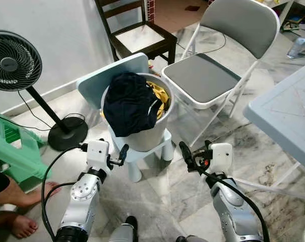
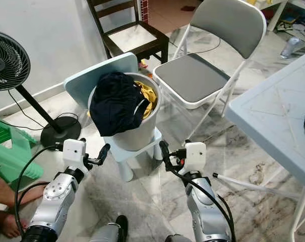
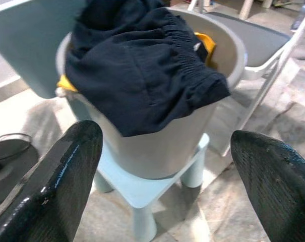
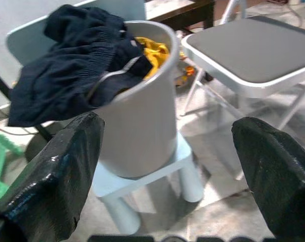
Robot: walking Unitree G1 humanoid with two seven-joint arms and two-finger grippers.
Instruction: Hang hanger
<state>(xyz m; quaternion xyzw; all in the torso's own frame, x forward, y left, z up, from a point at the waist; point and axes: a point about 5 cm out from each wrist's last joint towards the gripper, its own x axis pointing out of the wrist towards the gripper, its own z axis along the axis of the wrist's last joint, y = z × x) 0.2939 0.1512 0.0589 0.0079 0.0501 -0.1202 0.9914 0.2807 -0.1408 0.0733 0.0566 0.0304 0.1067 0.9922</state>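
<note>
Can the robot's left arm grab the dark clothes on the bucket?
Probably yes. The left tool is open, right in front of the grey bucket, and the dark clothes hang over the rim facing it. Nothing sits between them.

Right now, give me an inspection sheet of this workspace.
Surface: marble-pattern floor.
Job's things: grey bucket on pale blue child chair, dark garment draped over its rim, yellow cloth inside; hanger: nothing seen.
Clutter: green stool.
Grippers: left gripper and right gripper open, apart from bucket.
Cables: fan cord on floor.
Surroundings: fan, folding chair, wooden chair, table, person's feet.
</note>
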